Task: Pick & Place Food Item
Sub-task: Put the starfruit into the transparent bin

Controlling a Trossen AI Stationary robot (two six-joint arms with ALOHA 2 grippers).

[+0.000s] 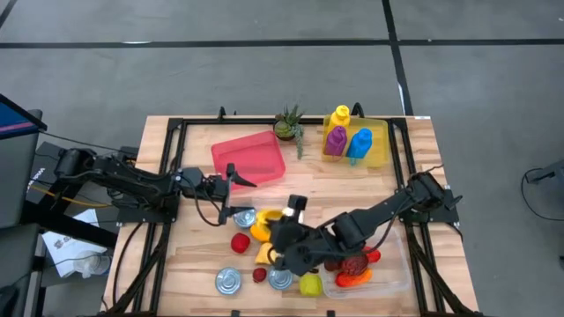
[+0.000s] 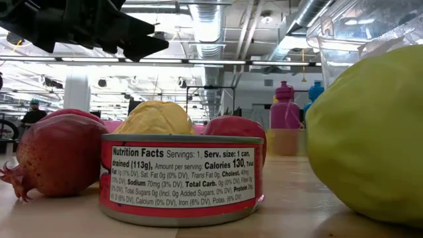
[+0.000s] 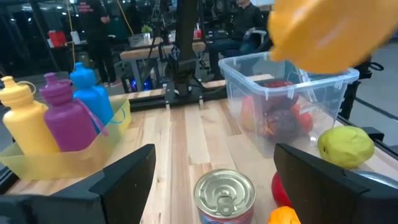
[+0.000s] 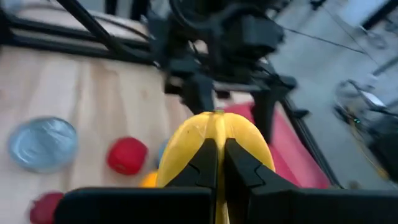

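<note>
Wooden table (image 1: 189, 264), cluttered. Right gripper (image 4: 219, 163): fingers pressed together, pinched onto a yellow fruit (image 4: 214, 140), raised above the table's middle. Same fruit seen large at the top of the left wrist view, above the clear bin (image 3: 249, 78). Left gripper (image 3: 214, 171): fingers spread wide, nothing between them, hovering over a tin can (image 3: 225, 193) near the table's middle. Red tray (image 1: 249, 158): behind the left gripper, toward the far side, holding nothing that shows. Clear bin at the right near corner: red fruit inside, kinds not clear. Yellow-green fruit (image 1: 310, 283): on the wood just beside the bin's left wall. Yellow tray (image 1: 381, 150) at far right: three bottles upright, yellow (image 1: 340, 115), purple (image 1: 335, 140), blue (image 1: 359, 143). Small potted plant (image 1: 286, 125): between the two trays. Loose on the wood near the front: two more cans (image 1: 228, 281), a red apple (image 1: 240, 241), a dark red fruit (image 1: 259, 275), orange pieces (image 1: 264, 254). Person (image 2: 32, 114): far off in the room behind.
</note>
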